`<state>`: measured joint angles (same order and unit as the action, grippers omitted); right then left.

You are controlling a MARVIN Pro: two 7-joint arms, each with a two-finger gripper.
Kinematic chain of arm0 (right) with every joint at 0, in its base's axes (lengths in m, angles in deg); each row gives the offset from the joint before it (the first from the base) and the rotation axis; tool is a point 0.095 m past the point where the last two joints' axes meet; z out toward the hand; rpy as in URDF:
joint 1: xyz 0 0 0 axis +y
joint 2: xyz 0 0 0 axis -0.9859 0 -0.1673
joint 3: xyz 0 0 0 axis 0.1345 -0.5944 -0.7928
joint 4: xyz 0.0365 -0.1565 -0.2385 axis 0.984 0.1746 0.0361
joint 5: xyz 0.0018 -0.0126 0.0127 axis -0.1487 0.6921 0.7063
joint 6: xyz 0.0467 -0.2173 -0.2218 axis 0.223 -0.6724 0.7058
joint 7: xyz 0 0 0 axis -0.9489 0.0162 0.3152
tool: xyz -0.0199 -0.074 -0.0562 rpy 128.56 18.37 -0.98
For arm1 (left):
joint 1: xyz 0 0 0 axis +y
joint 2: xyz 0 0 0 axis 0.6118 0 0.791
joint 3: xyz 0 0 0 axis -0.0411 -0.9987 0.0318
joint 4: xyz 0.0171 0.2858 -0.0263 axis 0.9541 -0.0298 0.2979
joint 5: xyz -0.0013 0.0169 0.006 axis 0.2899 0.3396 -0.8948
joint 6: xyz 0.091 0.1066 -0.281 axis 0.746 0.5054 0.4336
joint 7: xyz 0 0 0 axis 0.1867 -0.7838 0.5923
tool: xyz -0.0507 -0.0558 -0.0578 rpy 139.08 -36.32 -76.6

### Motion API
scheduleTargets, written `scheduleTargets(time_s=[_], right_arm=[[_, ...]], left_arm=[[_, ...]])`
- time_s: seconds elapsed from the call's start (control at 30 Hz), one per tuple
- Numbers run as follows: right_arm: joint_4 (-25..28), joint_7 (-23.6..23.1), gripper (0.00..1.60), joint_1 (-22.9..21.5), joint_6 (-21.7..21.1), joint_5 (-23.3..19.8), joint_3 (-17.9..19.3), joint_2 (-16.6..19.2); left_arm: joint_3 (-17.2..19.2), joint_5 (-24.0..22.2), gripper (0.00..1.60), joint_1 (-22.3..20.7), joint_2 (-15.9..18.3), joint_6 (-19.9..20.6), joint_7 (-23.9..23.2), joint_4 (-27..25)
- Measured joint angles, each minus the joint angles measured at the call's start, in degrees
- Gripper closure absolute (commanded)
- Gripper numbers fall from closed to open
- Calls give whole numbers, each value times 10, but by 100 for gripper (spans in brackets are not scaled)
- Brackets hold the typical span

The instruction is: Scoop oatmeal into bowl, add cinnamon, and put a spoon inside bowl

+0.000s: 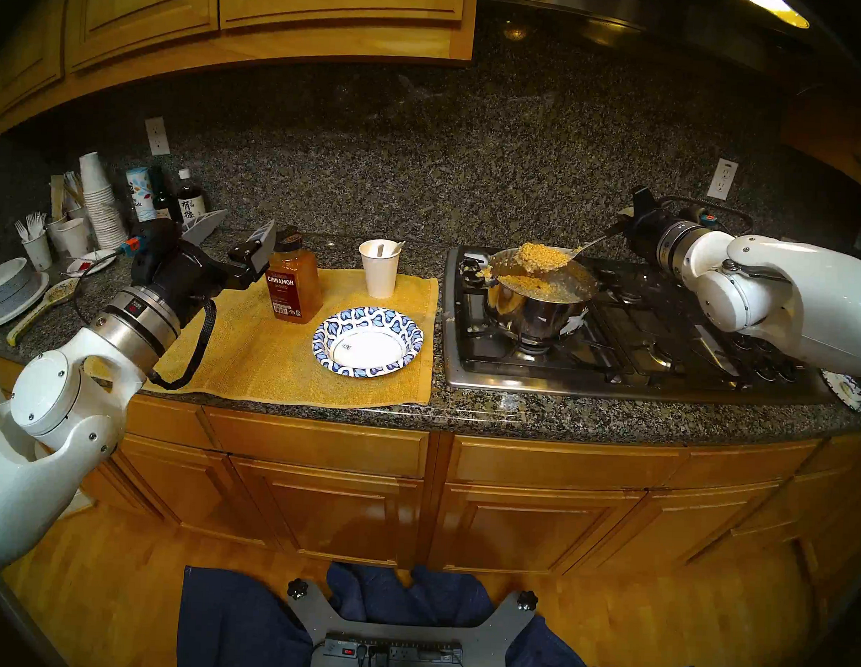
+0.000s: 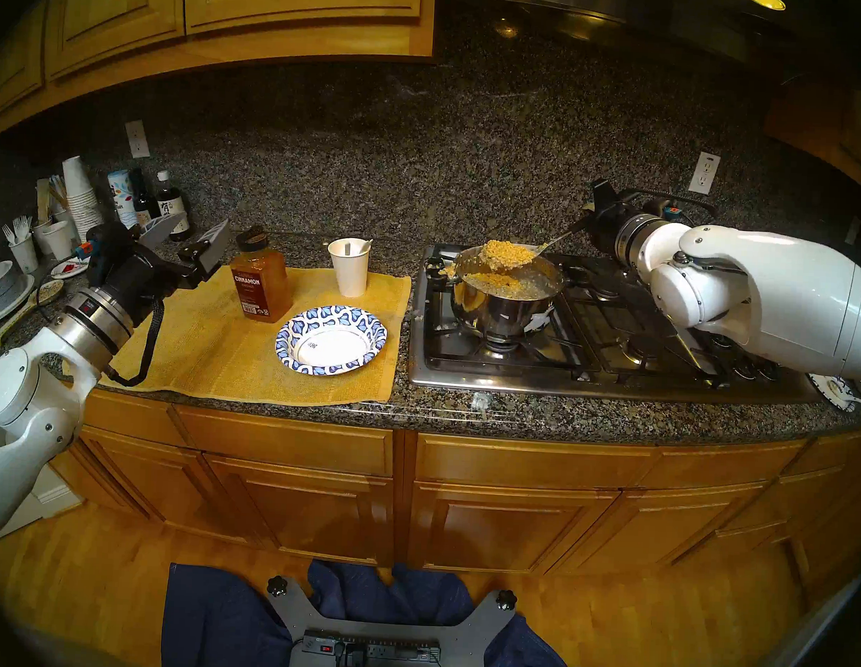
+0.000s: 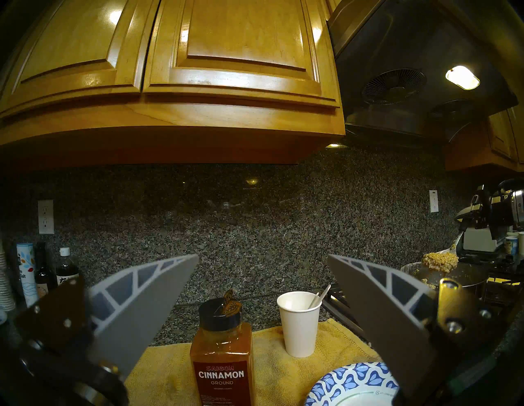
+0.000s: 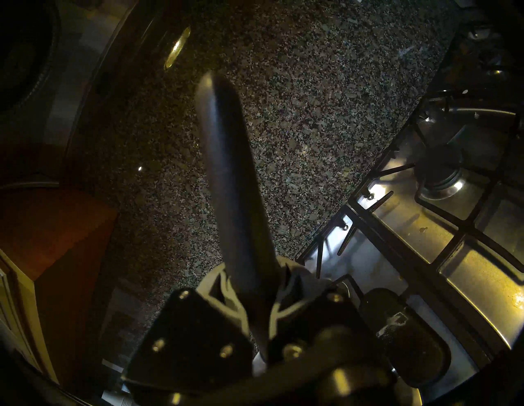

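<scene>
The left gripper (image 3: 262,306) stands wide apart and empty; its wrist view alone shows the cinnamon (image 3: 221,354) cap flipped up. Past it, the bowl (image 1: 369,341) lies empty, the spoon (image 1: 398,248) in a paper cup (image 1: 381,269). Farther right, the right gripper (image 4: 252,286) clamps a serving spoon (image 1: 570,255) heaped with oatmeal (image 1: 538,256) over the pot (image 1: 538,301); only the head views show that load.

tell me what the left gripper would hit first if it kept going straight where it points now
Probably nothing on the counter: the open left gripper aims slightly upward, so it likely passes over the cinnamon to the granite backsplash, though depth is unclear.
</scene>
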<state>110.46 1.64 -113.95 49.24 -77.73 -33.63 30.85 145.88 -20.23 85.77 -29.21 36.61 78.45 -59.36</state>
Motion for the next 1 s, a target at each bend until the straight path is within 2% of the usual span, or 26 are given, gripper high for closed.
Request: scheduleTargets(time_s=[0.47, 1.0], right_arm=[[-7, -6, 160, -1, -19, -2, 4, -3], [-8, -8, 160, -2, -19, -1, 5, -5]], left_arm=[[0, 0, 0, 0, 0, 0, 0, 0], [0, 0, 0, 0, 0, 0, 0, 0]])
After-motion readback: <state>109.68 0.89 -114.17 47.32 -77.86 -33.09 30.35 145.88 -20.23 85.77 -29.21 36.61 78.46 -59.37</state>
